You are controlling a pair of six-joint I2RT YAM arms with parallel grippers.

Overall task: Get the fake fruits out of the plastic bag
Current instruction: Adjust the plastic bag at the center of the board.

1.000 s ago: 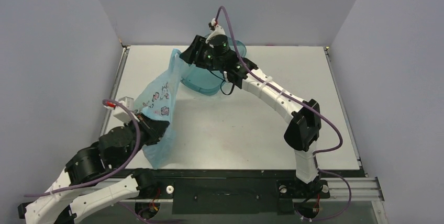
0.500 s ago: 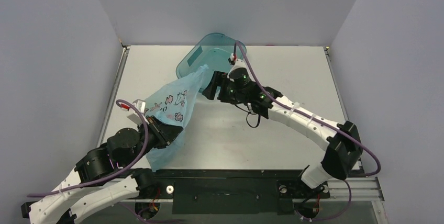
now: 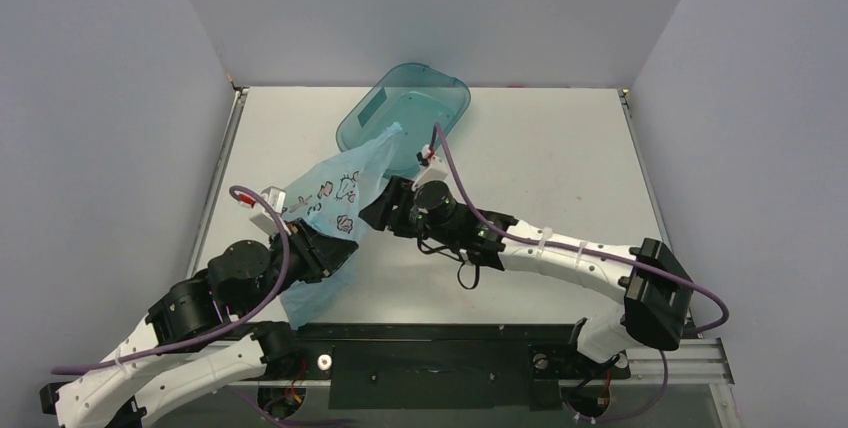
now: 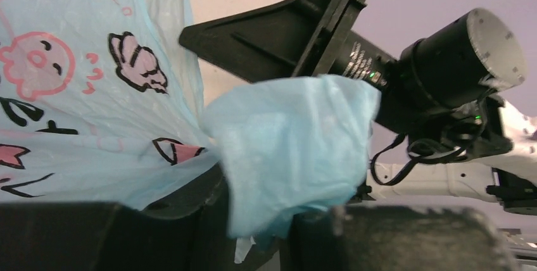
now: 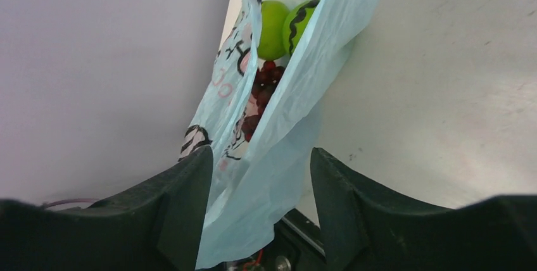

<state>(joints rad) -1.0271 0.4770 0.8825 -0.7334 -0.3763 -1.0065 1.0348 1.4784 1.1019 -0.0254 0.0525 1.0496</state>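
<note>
- Clamps a bunched fold of the plastic bag [image 4: 288, 151] in the left gripper [image 4: 256, 223], jaws closed on the film, bag lifted off the table [image 3: 560, 148]
- Shows the right gripper [image 5: 259, 157] spread wide, gripping nothing, astride the film at the bag's rim
- Places all the fake fruits inside the bag, none out yet
- Puts the grapes [image 5: 261, 87] closest to the right fingers [image 5: 183, 201], straight ahead down the slit
- Sets the plain green fruit [image 5: 271, 30] and the squiggle green fruit [image 5: 303, 21] side by side, touching, deeper in behind the grapes
- Runs the bag opening lengthwise away from the right gripper, so likely calls for a grip on the film to hold the bag
- Leaves the right arm as the free and nearer one, left busy holding the bag
- Looks set to pinch loose film, not the grapes, judging by the wall sagging between the fingers
- Leaves the teal tub [image 3: 405, 113] at the back of the table, apart from both grippers
</note>
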